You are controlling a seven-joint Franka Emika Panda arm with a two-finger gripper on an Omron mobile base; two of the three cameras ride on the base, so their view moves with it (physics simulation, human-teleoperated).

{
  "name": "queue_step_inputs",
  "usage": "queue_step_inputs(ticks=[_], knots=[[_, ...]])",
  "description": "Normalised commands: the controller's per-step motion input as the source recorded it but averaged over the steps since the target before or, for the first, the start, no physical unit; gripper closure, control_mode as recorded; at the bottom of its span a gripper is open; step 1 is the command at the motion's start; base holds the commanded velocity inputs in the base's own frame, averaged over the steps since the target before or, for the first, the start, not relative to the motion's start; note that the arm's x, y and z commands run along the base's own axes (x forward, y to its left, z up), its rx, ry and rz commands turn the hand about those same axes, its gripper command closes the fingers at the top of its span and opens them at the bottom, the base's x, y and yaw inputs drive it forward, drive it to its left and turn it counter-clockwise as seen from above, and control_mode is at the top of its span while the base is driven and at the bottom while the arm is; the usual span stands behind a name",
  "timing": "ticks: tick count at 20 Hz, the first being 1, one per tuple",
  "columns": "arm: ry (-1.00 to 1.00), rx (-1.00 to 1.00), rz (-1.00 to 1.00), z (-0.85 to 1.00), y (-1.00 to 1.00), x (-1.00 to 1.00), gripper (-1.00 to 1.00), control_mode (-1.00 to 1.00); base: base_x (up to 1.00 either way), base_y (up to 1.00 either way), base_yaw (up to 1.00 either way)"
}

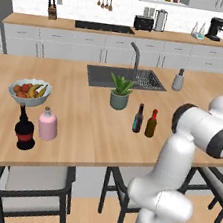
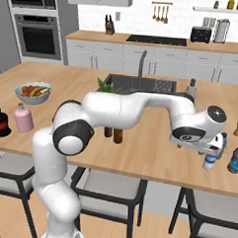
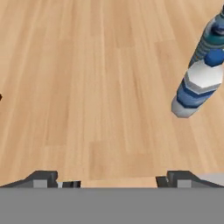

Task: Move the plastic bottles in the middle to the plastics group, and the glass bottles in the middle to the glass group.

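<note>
Hand view shows the hand (image 3: 105,179) wide open and empty beside the small clear-whitish plastic bottle (image 3: 194,92), standing free. Likely light, slippery, squashy; grip mid-body.

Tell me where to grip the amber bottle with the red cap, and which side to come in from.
Probably best to grip the amber bottle around its wider lower body, below the thin neck, since it stands upright and slim. Bring the open end effector in level from its right as the left base view shows it. The dark bottle stands close on the other side, leaving little room there.
</note>
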Motion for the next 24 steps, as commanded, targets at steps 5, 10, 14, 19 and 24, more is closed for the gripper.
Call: queue_step_inputs(ticks=[5, 10, 14, 19, 24], knots=[[-0.04, -0.11, 0.06, 0.05, 1.00, -0.01, -1.00, -1.00, 0.00, 0.00, 0.00], [0.00, -0.14, 0.16, 0.10, 1.00, 0.06, -1.00, -1.00, 0.00, 0.00, 0.00], [0.02, -0.16, 0.20, 0.23, 1.00, 0.17, -1.00, -1.00, 0.00, 0.00, 0.00], [0.05, -0.10, 0.12, 0.18, 1.00, 0.01, -1.00, -1.00, 0.00, 0.00, 0.00], [-0.03, 0.02, 0.01, -0.06, 1.00, 0.00, -1.00, -1.00, 0.00, 0.00, 0.00]])
